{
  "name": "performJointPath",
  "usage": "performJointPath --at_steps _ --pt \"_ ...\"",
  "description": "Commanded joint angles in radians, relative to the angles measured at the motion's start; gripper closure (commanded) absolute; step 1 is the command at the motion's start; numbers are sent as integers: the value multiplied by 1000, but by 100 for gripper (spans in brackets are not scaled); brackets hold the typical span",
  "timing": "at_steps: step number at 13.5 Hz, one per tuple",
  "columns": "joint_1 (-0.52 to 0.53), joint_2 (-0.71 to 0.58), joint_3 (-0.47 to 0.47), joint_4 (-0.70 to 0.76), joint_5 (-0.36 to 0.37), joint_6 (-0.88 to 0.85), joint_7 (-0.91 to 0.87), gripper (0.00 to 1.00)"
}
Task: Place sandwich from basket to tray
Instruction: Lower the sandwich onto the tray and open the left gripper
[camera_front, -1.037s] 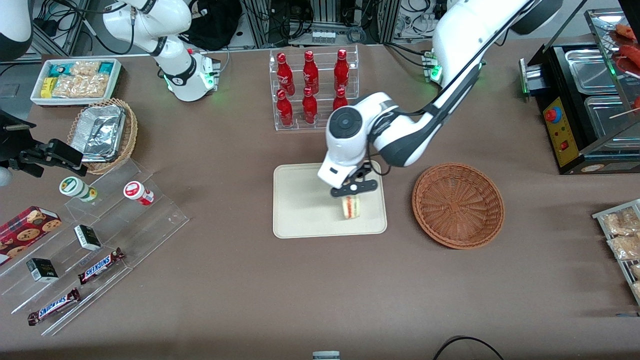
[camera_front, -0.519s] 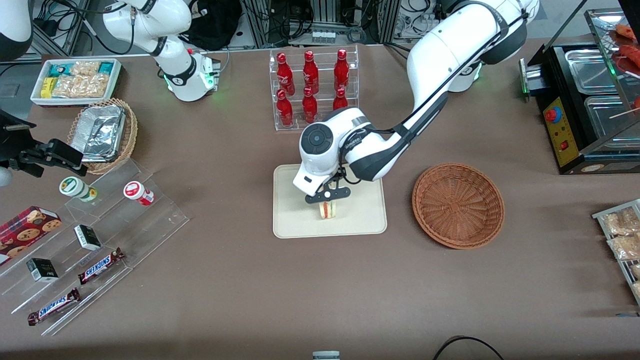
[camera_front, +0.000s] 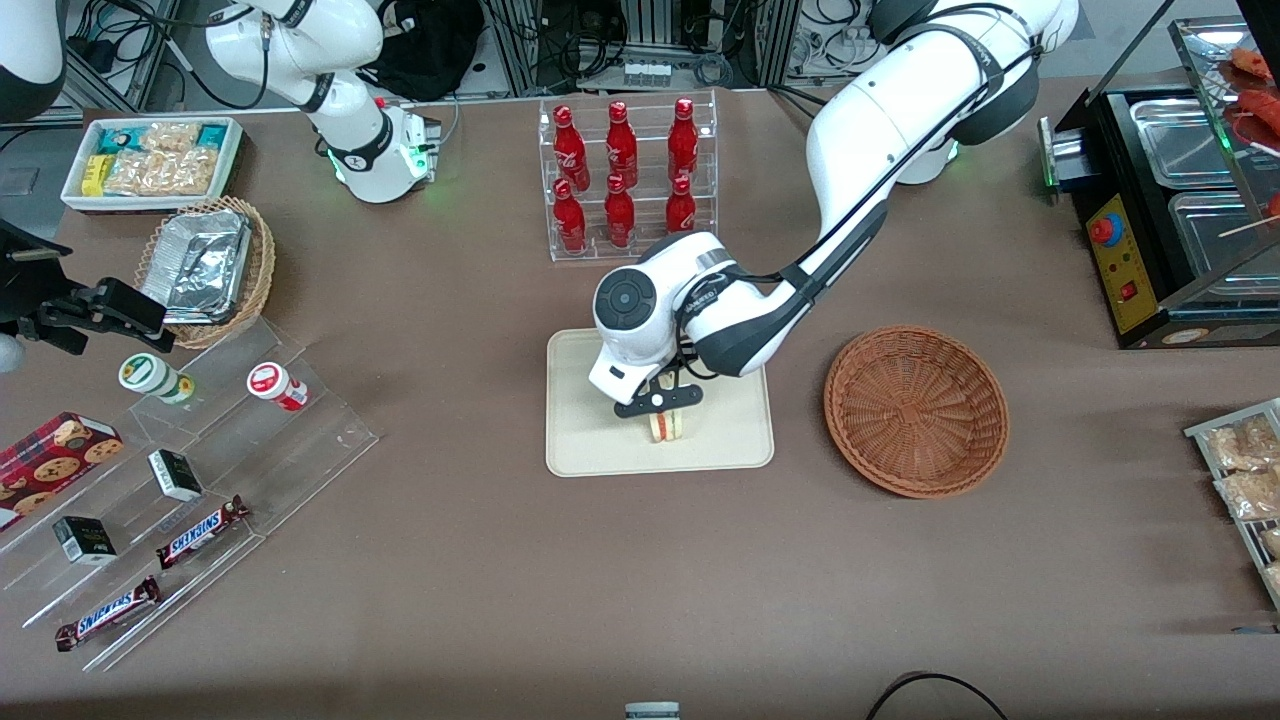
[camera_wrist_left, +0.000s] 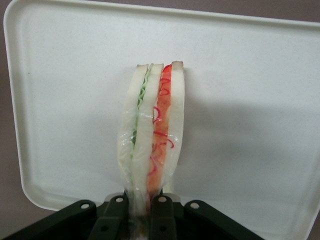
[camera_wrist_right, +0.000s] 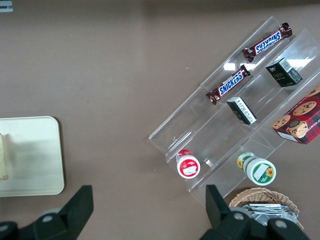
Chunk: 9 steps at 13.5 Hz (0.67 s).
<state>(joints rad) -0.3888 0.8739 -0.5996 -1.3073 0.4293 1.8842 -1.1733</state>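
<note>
One sandwich (camera_front: 666, 426) is pinched upright in the gripper (camera_front: 660, 407), over the tray (camera_front: 590, 440). Lots of bare tray all round it, rim well apart.

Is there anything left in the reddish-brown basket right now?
No, the basket shows only bare weave, while the gripper holds the sandwich over the tray.

The gripper (camera_front: 664, 408) hangs over the tray (camera_front: 590, 440), its fingers (camera_wrist_left: 161, 212) clamped on the sandwich (camera_front: 666, 424). The basket (camera_front: 915, 410) sits beside the tray on the tabletop (camera_front: 640, 580), toward the working arm's end. A bottle rack (camera_front: 625, 175) stands farther from the camera.
</note>
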Motion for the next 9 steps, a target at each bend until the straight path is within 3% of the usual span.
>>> performJointPath --at_steps 1,3,4,5,6,9 --pt "-24 23 9 37 19 -22 3 96" --pt "-36 30 11 36 19 -16 -9 93" --pt "-36 30 12 33 17 -2 -12 84" --pt "-36 30 12 33 16 9 -14 50" --pt "-35 30 12 31 13 10 -17 0" --pt "-28 10 11 36 12 7 -3 0"
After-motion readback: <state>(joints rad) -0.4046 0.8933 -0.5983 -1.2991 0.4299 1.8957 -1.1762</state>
